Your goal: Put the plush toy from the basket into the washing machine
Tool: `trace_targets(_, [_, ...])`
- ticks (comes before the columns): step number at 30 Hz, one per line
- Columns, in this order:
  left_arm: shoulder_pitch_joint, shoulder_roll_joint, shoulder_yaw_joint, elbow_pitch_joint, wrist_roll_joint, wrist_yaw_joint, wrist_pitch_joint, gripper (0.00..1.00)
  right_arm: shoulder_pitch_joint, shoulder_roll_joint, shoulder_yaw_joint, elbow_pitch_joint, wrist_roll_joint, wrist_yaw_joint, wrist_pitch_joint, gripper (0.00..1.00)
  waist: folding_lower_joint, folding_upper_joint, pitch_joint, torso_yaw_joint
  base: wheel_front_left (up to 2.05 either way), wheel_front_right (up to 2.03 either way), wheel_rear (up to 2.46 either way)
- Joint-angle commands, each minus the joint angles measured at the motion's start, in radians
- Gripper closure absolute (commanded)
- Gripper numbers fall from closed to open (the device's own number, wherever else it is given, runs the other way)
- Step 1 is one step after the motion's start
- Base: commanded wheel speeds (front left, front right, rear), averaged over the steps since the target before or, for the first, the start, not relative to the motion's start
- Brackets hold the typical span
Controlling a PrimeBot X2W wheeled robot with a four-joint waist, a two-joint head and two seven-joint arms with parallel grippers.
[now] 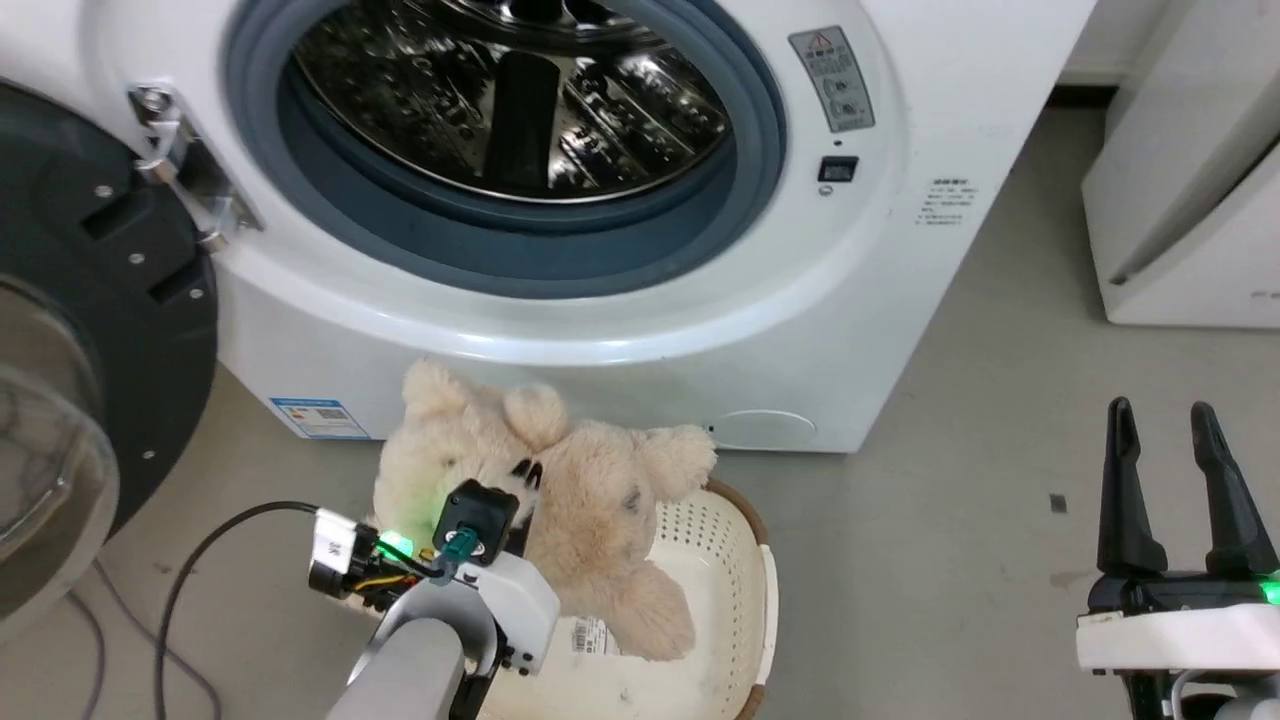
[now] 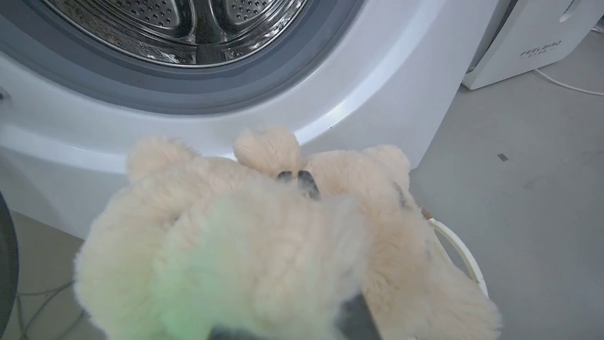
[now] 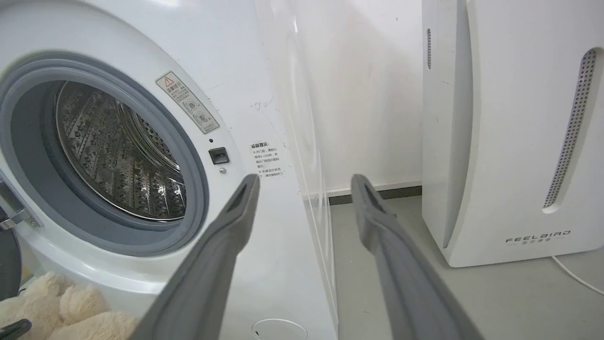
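Note:
The cream plush toy [image 1: 600, 500] hangs half out of the oval cream basket [image 1: 725, 560], its head raised toward the washing machine [image 1: 600, 335]. My left gripper [image 1: 527, 472] is shut on the plush toy, its dark fingertips buried in the fur. In the left wrist view the plush toy [image 2: 236, 245] covers most of the left gripper [image 2: 297, 179], and the basket rim [image 2: 460, 252] peeks out at the right. The machine's steel drum [image 1: 510, 100] stands open, with the door [image 1: 90, 330] swung left. My right gripper [image 1: 1160, 420] is open over bare floor, right of the basket.
A white appliance marked FEELBIRD [image 3: 509, 141] stands right of the washing machine [image 3: 245, 71]; it is also in the head view as the appliance [image 1: 1190, 200]. Dark cables [image 1: 180, 600] lie on the floor under the open door. Grey floor spreads between the basket and my right gripper [image 3: 304, 184].

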Motion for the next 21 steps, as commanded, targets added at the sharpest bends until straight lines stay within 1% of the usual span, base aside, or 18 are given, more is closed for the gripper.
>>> trace_targets(1, [0.014,0.011,0.013,-0.057,0.006,0.012,-0.007,1.0,0.015,-0.001,-0.001,0.004,-0.004,0.001,-0.005,0.0,0.0001,0.0,-0.014,0.01,0.0,0.0,0.0])
trace_targets(2, [0.017,0.014,0.017,-0.08,0.007,0.016,-0.007,1.0,0.017,-0.001,-0.001,0.004,-0.002,0.001,-0.005,0.0,0.0001,0.0,-0.017,0.012,0.0,0.0,0.0])
trace_targets(3, [0.014,0.02,0.037,-0.143,0.005,0.026,-0.007,1.0,0.018,-0.001,0.003,0.005,0.002,0.001,-0.005,0.0,0.0001,0.0,-0.023,0.01,0.0,0.0,0.0])
trace_targets(9, [-0.024,0.021,0.101,-0.201,-0.034,0.023,-0.007,1.0,0.009,-0.001,0.015,0.002,0.012,0.001,-0.005,0.0,0.0001,0.0,-0.019,-0.016,0.0,0.0,0.0])
trace_targets(14, [-0.094,0.032,0.142,-0.209,-0.04,0.024,-0.007,1.0,0.002,-0.001,0.017,-0.004,0.019,0.001,-0.005,0.0,0.0001,0.0,0.009,-0.048,0.0,0.0,0.0])
trace_targets(21, [-0.269,0.066,0.192,-0.152,-0.046,0.0,-0.007,1.0,-0.037,-0.001,0.025,-0.014,0.019,0.001,-0.005,0.0,0.0001,0.0,0.102,-0.097,0.0,0.0,0.0])
